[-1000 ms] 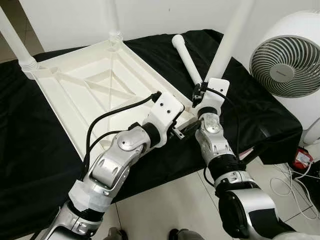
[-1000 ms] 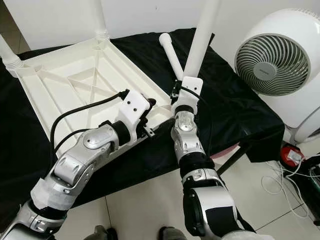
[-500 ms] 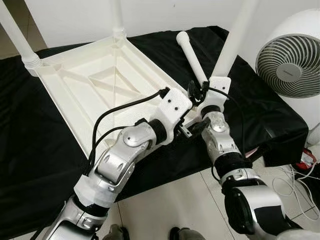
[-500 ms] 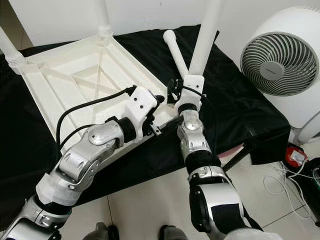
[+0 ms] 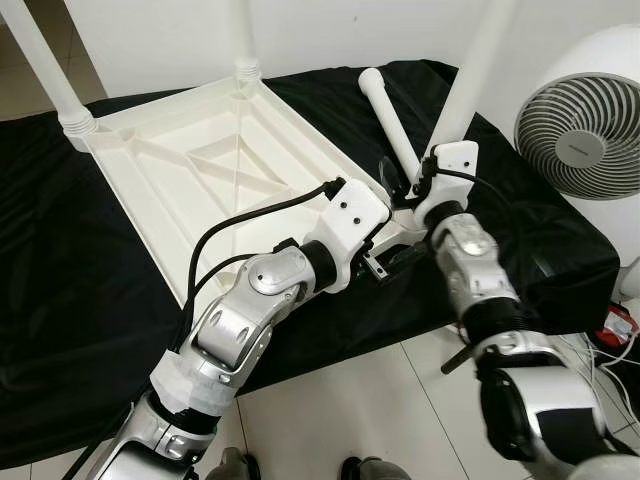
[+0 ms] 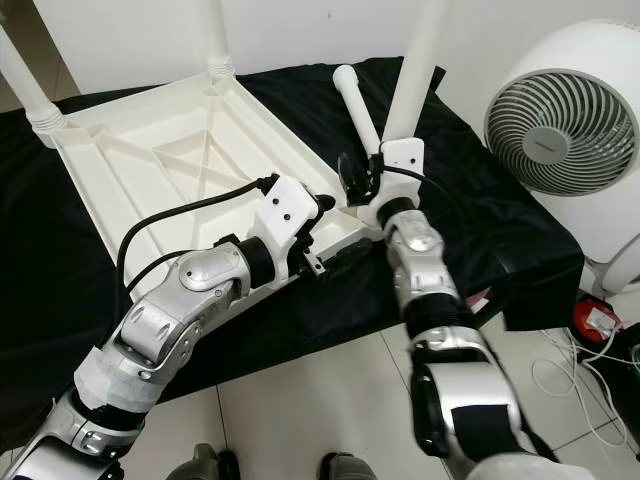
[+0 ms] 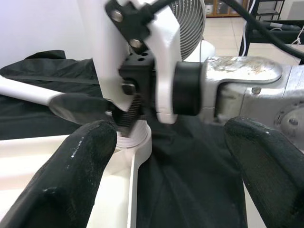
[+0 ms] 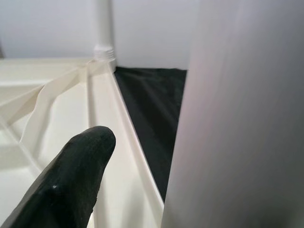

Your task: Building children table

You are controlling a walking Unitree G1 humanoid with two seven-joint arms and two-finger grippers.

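Note:
A white plastic table top lies upside down on a black cloth. Legs stand in its two far corners. A third leg stands upright at the near right corner. My right gripper is open around its base; one finger shows beside the leg, a gap between them. My left gripper is open and empty at the table's near edge, pointing at the corner socket. A loose leg lies on the cloth behind.
A white floor fan stands close on the right, beside the cloth's edge. Cables and a small red object lie on the tiled floor at the right. Bare cloth stretches to the left of the table top.
The camera has shifted a little. My right forearm and elbow have swung outward to the right while its gripper stays at the leg's base. The left gripper holds its place.

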